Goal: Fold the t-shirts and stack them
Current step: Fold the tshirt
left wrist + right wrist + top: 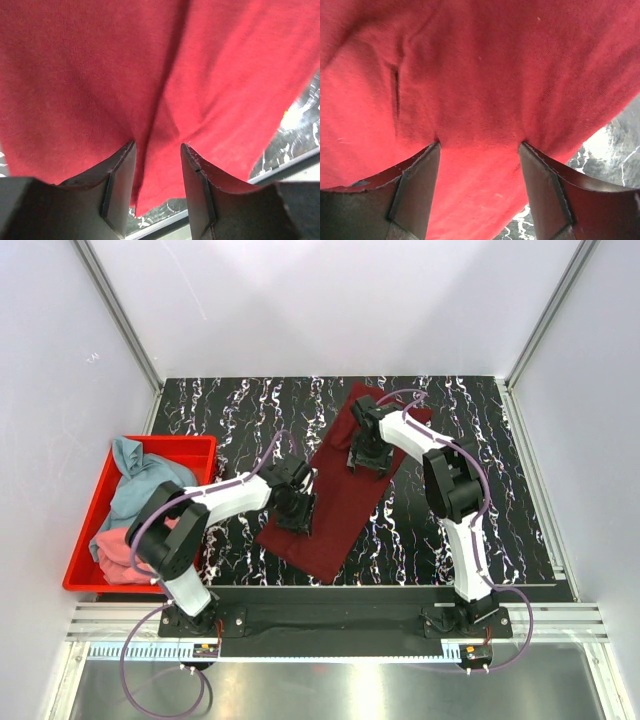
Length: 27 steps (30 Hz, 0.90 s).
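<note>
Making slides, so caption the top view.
Left gripper and right gripper, open, rest on dark maroon cotton t-shirt on black marbled table.

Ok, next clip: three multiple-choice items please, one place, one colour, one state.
1. Where do the teal shirt and pink shirt lie? A in the red bin; B hung on an arm; C on the floor.
2. What colour is the spread shirt on the table? A teal; B maroon; C pink.
3. On the right gripper, how do the jaws stand? A shut tight; B apart; C around the bin's rim.
1 A: both are heaped in the bin. 2 B: the long cloth is maroon. 3 B: the wrist view shows a gap between the fingers.
</note>
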Motion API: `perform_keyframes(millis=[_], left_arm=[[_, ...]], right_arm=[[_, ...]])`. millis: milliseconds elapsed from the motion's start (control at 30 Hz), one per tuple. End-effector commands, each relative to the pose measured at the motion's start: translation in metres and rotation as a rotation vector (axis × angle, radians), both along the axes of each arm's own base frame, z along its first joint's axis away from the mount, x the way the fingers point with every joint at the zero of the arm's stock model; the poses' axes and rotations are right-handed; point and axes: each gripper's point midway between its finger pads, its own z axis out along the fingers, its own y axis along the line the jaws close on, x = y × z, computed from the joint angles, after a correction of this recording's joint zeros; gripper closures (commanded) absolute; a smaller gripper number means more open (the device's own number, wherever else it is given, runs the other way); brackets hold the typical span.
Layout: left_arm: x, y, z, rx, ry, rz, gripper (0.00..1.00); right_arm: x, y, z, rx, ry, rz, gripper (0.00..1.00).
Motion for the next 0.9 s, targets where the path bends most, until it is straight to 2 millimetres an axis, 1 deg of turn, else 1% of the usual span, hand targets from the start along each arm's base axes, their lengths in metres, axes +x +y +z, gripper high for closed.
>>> perform_keyframes(millis=[0,33,67,167,200,267,300,367,400,433,500,567,600,633,667,700,733,767,800,833,867], left_arm=[[-0.007,0.003,-0.019,0.055,0.083,0.074,0.55],[-0.010,0.002,-0.025,0.071,0.112,0.078,0.55],[-0.013,0.000,-0.027,0.068,0.129,0.080,0.55],[-0.025,-0.023,-0.027,-0.002,0.192,0.065,0.55],[-0.032,-0.032,-0.026,-0.018,0.212,0.062,0.55],[-0.038,-0.050,-0.023,-0.072,0.235,0.043,0.55],[-0.046,-0.061,-0.021,-0.083,0.246,0.029,0.55],[-0.054,-0.081,-0.016,-0.138,0.271,0.005,0.55],[-0.064,-0.093,-0.013,-0.155,0.294,0.002,0.55],[-0.068,-0.107,-0.006,-0.211,0.303,-0.017,0.55],[-0.077,-0.127,0.001,-0.258,0.322,-0.025,0.55],[-0.075,-0.128,0.002,-0.224,0.294,-0.019,0.55],[-0.068,-0.128,0.013,-0.226,0.252,-0.022,0.55],[-0.062,-0.119,0.014,-0.184,0.209,-0.005,0.55],[-0.055,-0.111,0.026,-0.173,0.162,-0.019,0.55],[-0.047,-0.109,0.026,-0.163,0.126,-0.023,0.55],[-0.040,-0.101,0.040,-0.149,0.070,-0.019,0.54],[-0.033,-0.094,0.046,-0.140,0.028,-0.039,0.54],[-0.030,-0.090,0.054,-0.138,0.000,-0.046,0.54],[-0.026,-0.087,0.070,-0.163,-0.042,-0.054,0.54],[-0.024,-0.084,0.077,-0.173,-0.062,-0.058,0.54]], right_arm=[[0.012,-0.033,-0.022,-0.142,-0.033,-0.012,0.27],[0.012,-0.037,-0.029,-0.164,-0.026,-0.002,0.27],[0.014,-0.042,-0.032,-0.187,-0.025,0.011,0.27],[0.024,-0.050,-0.037,-0.204,-0.032,0.045,0.26],[0.033,-0.050,-0.037,-0.206,-0.047,0.056,0.26],[0.043,-0.050,-0.035,-0.222,-0.063,0.123,0.25],[0.052,-0.046,-0.034,-0.213,-0.074,0.147,0.25],[0.060,-0.046,-0.031,-0.228,-0.081,0.192,0.25],[0.065,-0.044,-0.025,-0.227,-0.090,0.204,0.25],[0.068,-0.043,-0.023,-0.214,-0.096,0.212,0.25],[0.071,-0.037,-0.016,-0.176,-0.109,0.244,0.24],[0.067,-0.038,-0.008,-0.166,-0.097,0.239,0.24],[0.065,-0.037,0.004,-0.152,-0.107,0.236,0.24],[0.062,-0.040,0.009,-0.147,-0.105,0.233,0.24],[0.054,-0.041,0.025,-0.133,-0.113,0.225,0.24],[0.048,-0.040,0.032,-0.117,-0.113,0.221,0.24],[0.042,-0.040,0.040,-0.096,-0.114,0.217,0.24],[0.026,-0.039,0.039,-0.066,-0.079,0.212,0.23],[0.019,-0.037,0.061,-0.032,-0.105,0.206,0.23],[0.010,-0.037,0.066,-0.011,-0.100,0.203,0.23],[0.001,-0.036,0.070,0.010,-0.094,0.189,0.23]])
